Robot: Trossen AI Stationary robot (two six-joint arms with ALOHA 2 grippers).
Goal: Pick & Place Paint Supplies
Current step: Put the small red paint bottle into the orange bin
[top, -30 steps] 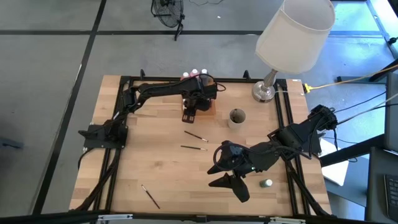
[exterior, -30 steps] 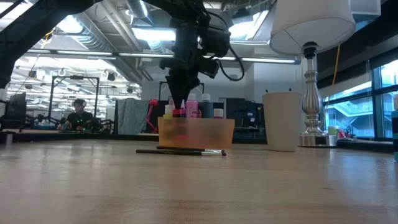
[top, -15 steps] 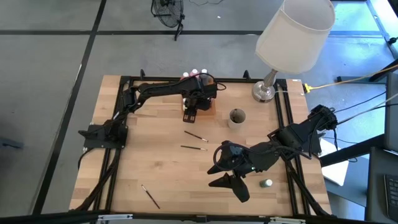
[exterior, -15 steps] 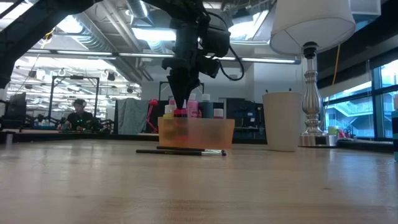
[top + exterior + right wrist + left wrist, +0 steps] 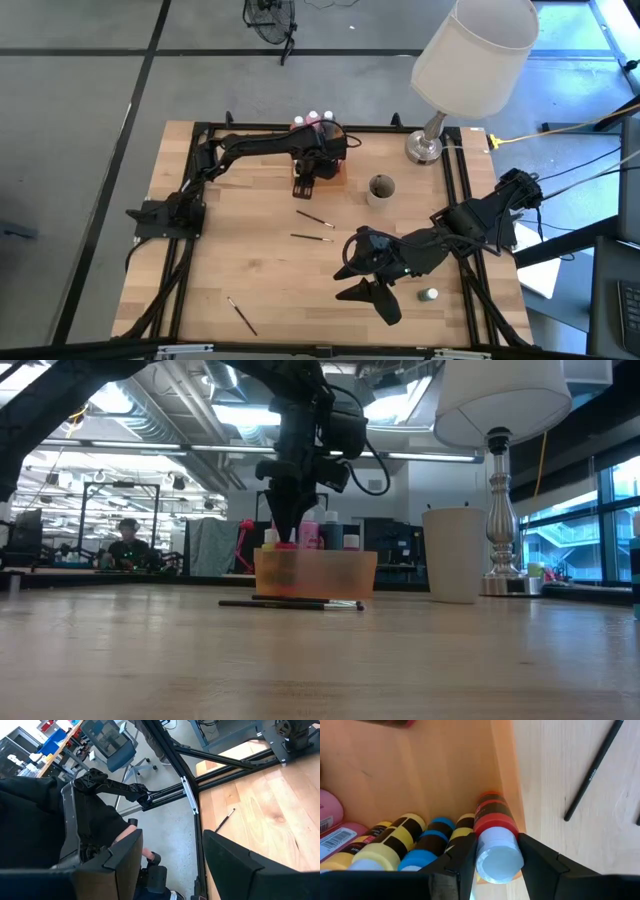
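My left gripper (image 5: pixel 305 178) points down into the translucent orange tray (image 5: pixel 339 177) at the table's far middle, shut on a red paint bottle (image 5: pixel 492 817) with a pale cap. Yellow and blue bottles (image 5: pixel 415 840) stand beside it in the tray, pink ones (image 5: pixel 330 820) farther along. Two dark paintbrushes (image 5: pixel 315 219) (image 5: pixel 312 237) lie flat on the table nearer than the tray, and a third (image 5: pixel 241 315) lies near the front left. A small green bottle (image 5: pixel 428 295) stands on the table at the near right. My right gripper (image 5: pixel 368 292) hangs open above the near right, with nothing between its fingers. My left gripper pinches the red bottle's pale cap (image 5: pixel 499 862) between its two fingers (image 5: pixel 463 865), coming from above and pointing down. The bottle stands upright, its lower part inside the tray against the tray's wall (image 5: pixel 507 780) and next to a yellow bottle. Its base is hidden.
A round off-white cup (image 5: pixel 381 189) stands right of the tray. A lamp (image 5: pixel 440 100) with a wide shade rises at the far right. Black frame rails (image 5: pixel 460 190) run along the table's sides. Bare wood lies at the middle and near left.
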